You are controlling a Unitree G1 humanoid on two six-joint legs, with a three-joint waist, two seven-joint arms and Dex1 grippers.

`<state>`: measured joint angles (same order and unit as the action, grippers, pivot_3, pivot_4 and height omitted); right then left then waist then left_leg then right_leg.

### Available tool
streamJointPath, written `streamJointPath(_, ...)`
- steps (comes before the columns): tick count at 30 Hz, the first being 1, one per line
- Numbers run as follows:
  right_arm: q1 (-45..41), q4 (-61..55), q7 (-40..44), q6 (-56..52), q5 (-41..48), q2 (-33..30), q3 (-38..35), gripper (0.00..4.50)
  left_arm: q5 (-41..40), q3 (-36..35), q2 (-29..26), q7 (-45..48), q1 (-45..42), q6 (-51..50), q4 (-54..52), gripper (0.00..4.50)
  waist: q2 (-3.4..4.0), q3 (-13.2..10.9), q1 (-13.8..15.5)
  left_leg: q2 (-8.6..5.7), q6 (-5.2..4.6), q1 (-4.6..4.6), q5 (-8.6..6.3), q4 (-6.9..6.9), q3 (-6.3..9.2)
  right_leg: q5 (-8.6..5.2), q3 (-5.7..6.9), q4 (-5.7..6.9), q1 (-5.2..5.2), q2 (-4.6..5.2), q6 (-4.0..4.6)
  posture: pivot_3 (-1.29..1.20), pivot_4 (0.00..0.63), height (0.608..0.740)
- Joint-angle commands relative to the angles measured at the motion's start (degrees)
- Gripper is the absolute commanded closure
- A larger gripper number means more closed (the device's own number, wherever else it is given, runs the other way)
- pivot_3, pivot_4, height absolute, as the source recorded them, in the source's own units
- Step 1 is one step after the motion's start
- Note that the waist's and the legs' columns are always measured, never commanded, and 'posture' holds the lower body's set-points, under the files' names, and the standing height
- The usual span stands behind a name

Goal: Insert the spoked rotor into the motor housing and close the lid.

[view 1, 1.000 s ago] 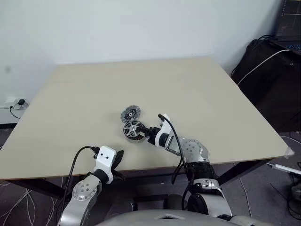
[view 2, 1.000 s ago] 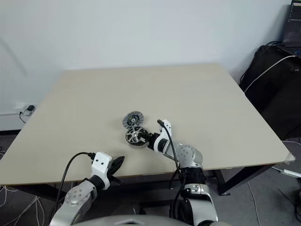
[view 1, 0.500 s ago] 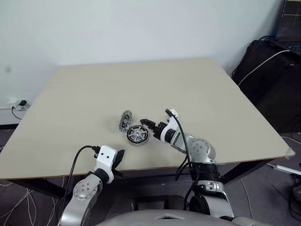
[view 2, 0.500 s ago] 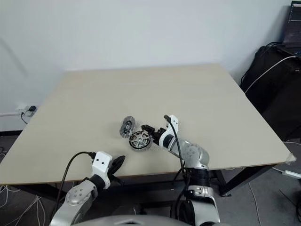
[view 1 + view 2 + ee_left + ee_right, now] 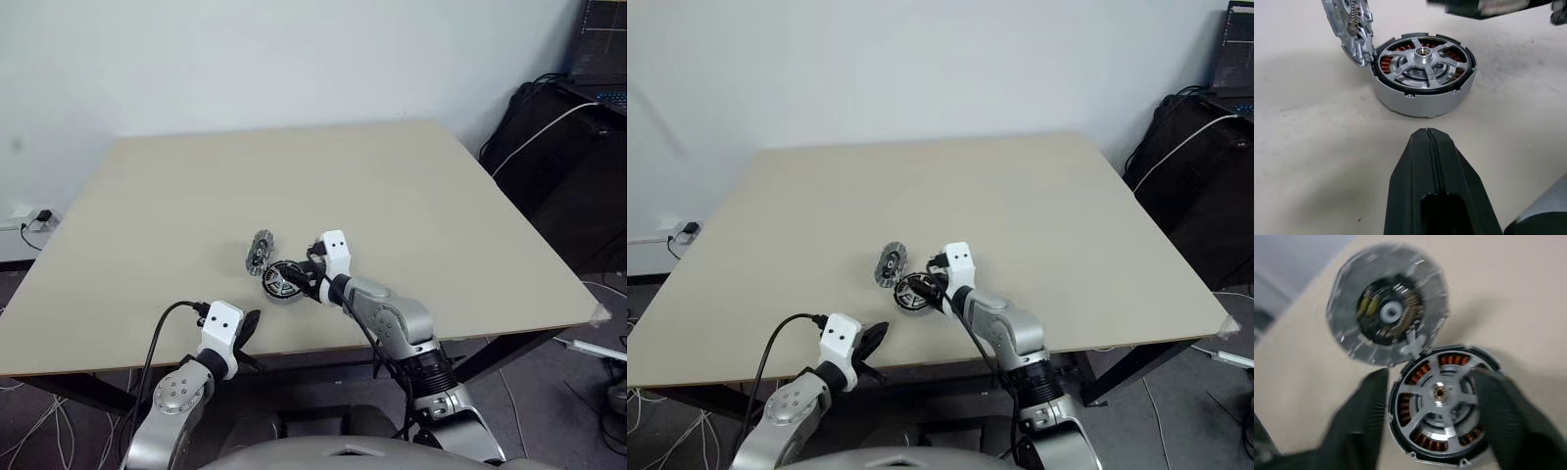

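Between the two black fingers (image 5: 1359, 431) of the right end effector (image 5: 1436, 418), the motor housing (image 5: 1442, 406) is being only partly straddled, one finger reaching over its top and the other standing off to its side. Those fingers are being held partly apart, and whether they are pressing on the housing cannot be told. Inside the housing, the spoked rotor (image 5: 1422, 61) is being seen seated, its silver spokes running from the hub out to a dark rim, with copper-brown windings showing through the gaps. Just beyond the tips of that end effector, the lid (image 5: 1387, 303) is being held up on edge, tilted steeply, its lower edge touching the housing's rim at a small tab, so the housing is being left open on top. The lid's finely ribbed edge and dark centre hub are being turned toward the right end effector. All of this is resting on the pale desk (image 5: 411, 186), near its front edge.

Well back from the housing, at the desk's front edge, the left end effector (image 5: 1432, 147) is being kept pressed shut, its two fingers meeting along one seam and holding nothing. Ahead of its tips the housing and raised lid are lying apart from it, with bare desk between.
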<state>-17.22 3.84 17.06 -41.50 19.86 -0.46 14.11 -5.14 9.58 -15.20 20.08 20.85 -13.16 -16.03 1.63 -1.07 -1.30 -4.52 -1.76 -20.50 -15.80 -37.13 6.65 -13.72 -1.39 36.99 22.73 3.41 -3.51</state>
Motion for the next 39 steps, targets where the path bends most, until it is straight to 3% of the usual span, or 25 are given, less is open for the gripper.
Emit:
streamJointPath(1, -2.75, 1.02, 1.21, 4.07, -4.10, 0.11, 3.14, 2.72, -0.14, -0.30, 0.29, -0.07, -0.37, 1.06, -1.67, 4.50, -0.04, -0.02, 0.01, 0.00, 0.00, 0.00, 0.00, 0.00, 0.00, 0.00, 0.00, 0.00, 0.00, -0.01, 0.00, 0.00, 0.000, 0.740)
streamJointPath(6, -5.92, 6.02, 1.57, 7.40, -7.35, 1.24, 3.91, 4.32, -0.05, -0.20, 0.63, -0.38, -0.20, 1.16, -1.68, 4.50, -0.12, -0.04, 0.09, 0.00, 0.02, 0.00, 0.01, 0.00, 0.01, 0.01, 0.01, 0.00, 0.00, -0.05, 0.00, 0.00, 0.000, 0.740)
streamJointPath(7, -6.54, 7.07, 1.63, 7.91, -7.78, 1.55, 3.76, 4.46, -0.03, -0.20, 0.70, -0.41, -0.16, 1.21, -1.67, 4.50, -0.12, -0.04, 0.09, 0.00, 0.02, 0.00, 0.01, 0.00, 0.01, 0.01, 0.00, 0.00, 0.00, -0.05, 0.00, 0.00, 0.000, 0.740)
streamJointPath(18, -9.62, 16.58, 2.48, 8.62, -11.46, 2.78, 3.36, 4.46, 0.18, -0.25, 1.25, -0.80, 0.22, 1.68, -1.53, 4.50, -0.14, -0.03, 0.09, -0.02, 0.03, 0.00, 0.01, 0.02, 0.02, 0.03, -0.01, 0.01, 0.01, -0.15, 0.04, 0.00, 0.000, 0.740)
streamJointPath(26, -9.39, 14.17, 4.35, 7.00, -13.18, 1.48, 3.83, 4.46, 0.11, -0.32, 1.08, -0.80, 0.24, 1.73, -1.46, 4.50, -0.14, -0.01, 0.12, -0.02, 0.03, 0.01, 0.01, 0.01, 0.02, 0.03, -0.01, 0.02, 0.01, -0.15, 0.06, 0.00, 0.000, 0.740)
streamJointPath(33, -10.38, 1.27, 15.59, 3.88, -16.44, -8.76, 12.60, 4.46, 0.02, -0.14, 1.11, -0.58, 0.03, 1.61, -1.35, 4.50, -0.16, -0.02, 0.12, -0.03, 0.02, 0.00, 0.01, 0.00, 0.03, 0.03, 0.01, 0.00, 0.01, -0.05, 0.06, 0.00, 0.000, 0.740)
streamJointPath(37, -12.24, -2.71, 22.91, 4.04, -20.40, -16.23, 19.83, 3.59, 0.01, 0.05, 1.29, -0.55, -0.16, 1.59, -1.12, 4.50, -0.19, -0.02, 0.33, -0.01, 0.02, 0.00, 0.01, -0.02, 0.03, 0.03, 0.05, 0.00, -0.01, 0.04, 0.05, 0.00, 0.000, 0.740)
streamJointPath(39, -13.30, -3.49, 25.53, 6.04, -23.02, -19.08, 23.14, 2.88, 0.04, 0.11, 1.41, -0.60, -0.20, 1.70, -0.94, 4.50, -0.23, -0.04, 0.43, -0.01, 0.02, 0.00, 0.01, -0.05, 0.02, 0.02, 0.07, -0.01, -0.03, 0.04, 0.04, 0.00, 0.000, 0.740)
